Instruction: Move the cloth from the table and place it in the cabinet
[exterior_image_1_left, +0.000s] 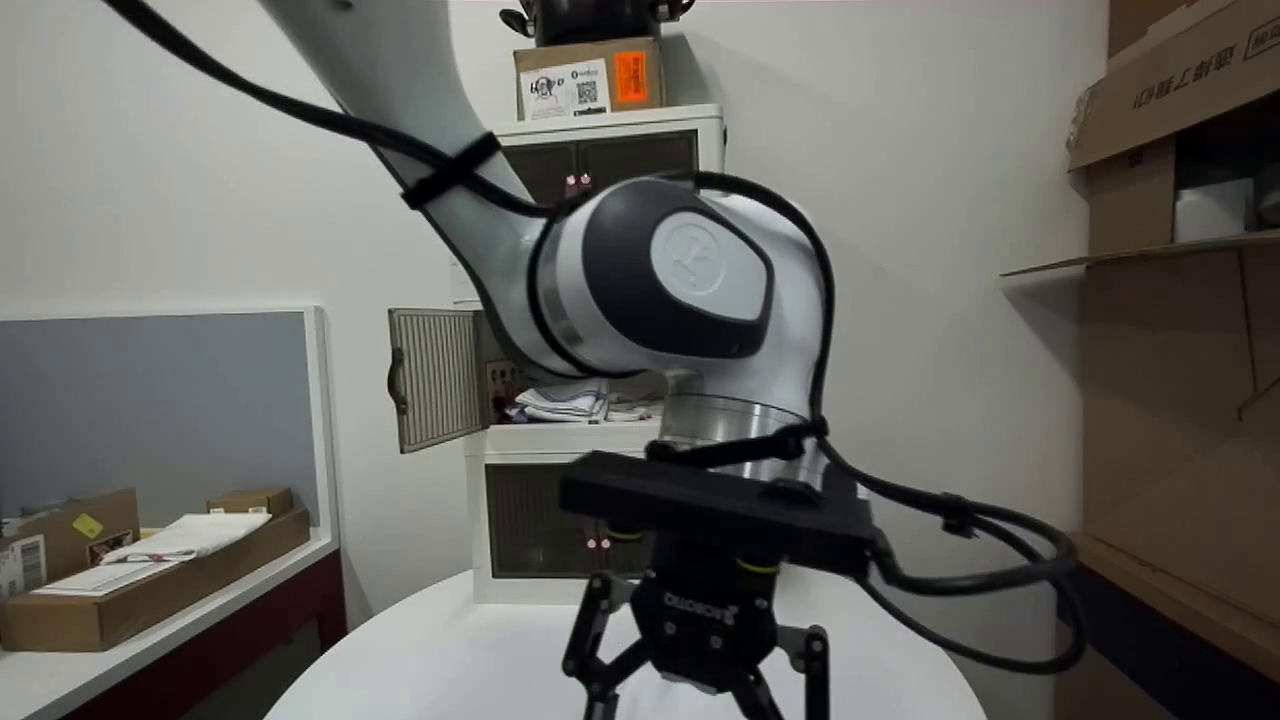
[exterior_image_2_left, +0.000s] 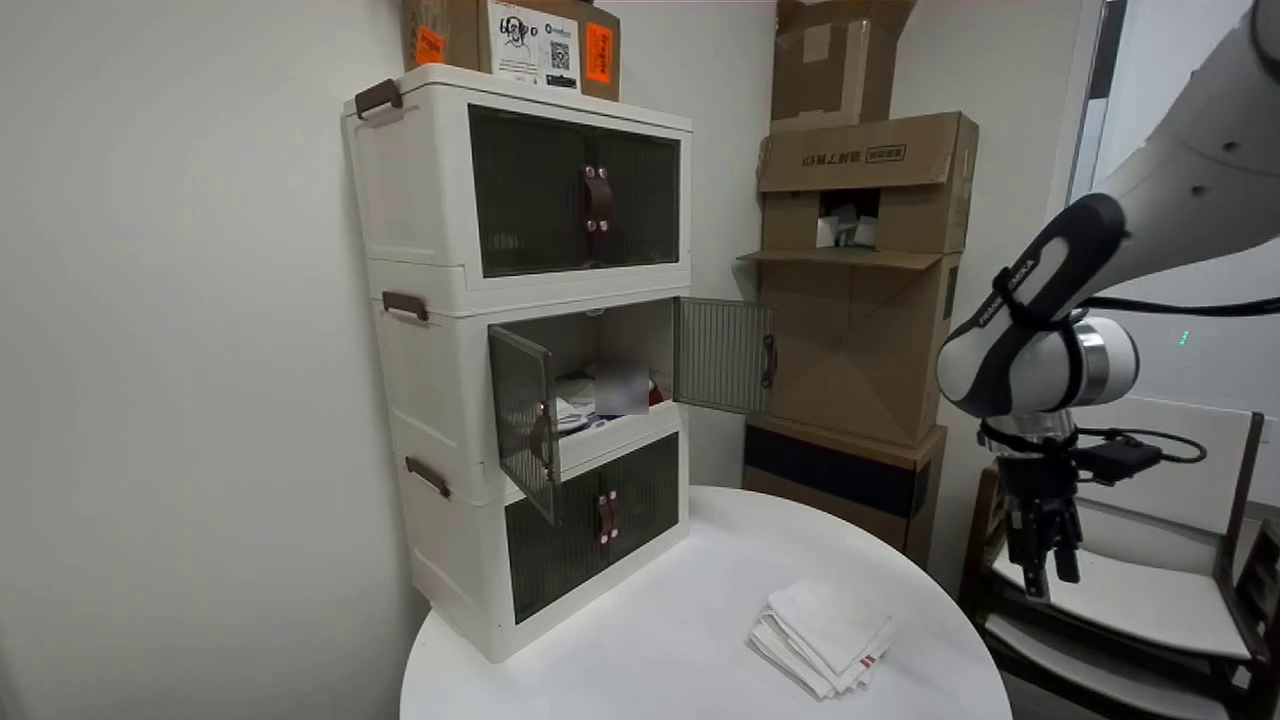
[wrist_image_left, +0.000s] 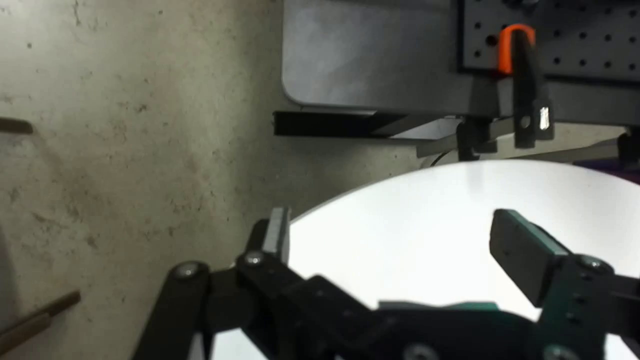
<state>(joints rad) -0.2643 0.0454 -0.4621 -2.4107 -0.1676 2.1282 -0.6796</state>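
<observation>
A folded white cloth (exterior_image_2_left: 825, 635) with small red marks lies on the round white table (exterior_image_2_left: 640, 640) in an exterior view. The white cabinet (exterior_image_2_left: 620, 434) has three tiers. Its middle compartment has both doors open and holds folded cloths (exterior_image_2_left: 574, 408), which also show in an exterior view (exterior_image_1_left: 565, 402). My gripper (exterior_image_2_left: 1050, 580) hangs above and beyond the table edge, to the right of the cloth and apart from it. In the wrist view my gripper (wrist_image_left: 395, 245) is open and empty over the bare table edge. The table cloth is out of view there.
The open cabinet doors (exterior_image_2_left: 525, 420) (exterior_image_2_left: 725, 355) stick out over the table. A chair (exterior_image_2_left: 1130, 600) stands beyond the table. Stacked cardboard boxes (exterior_image_2_left: 850, 350) stand behind. A metal bench with an orange-and-black clamp (wrist_image_left: 517, 55) borders the table. A side desk holds boxes and white cloth (exterior_image_1_left: 190, 537).
</observation>
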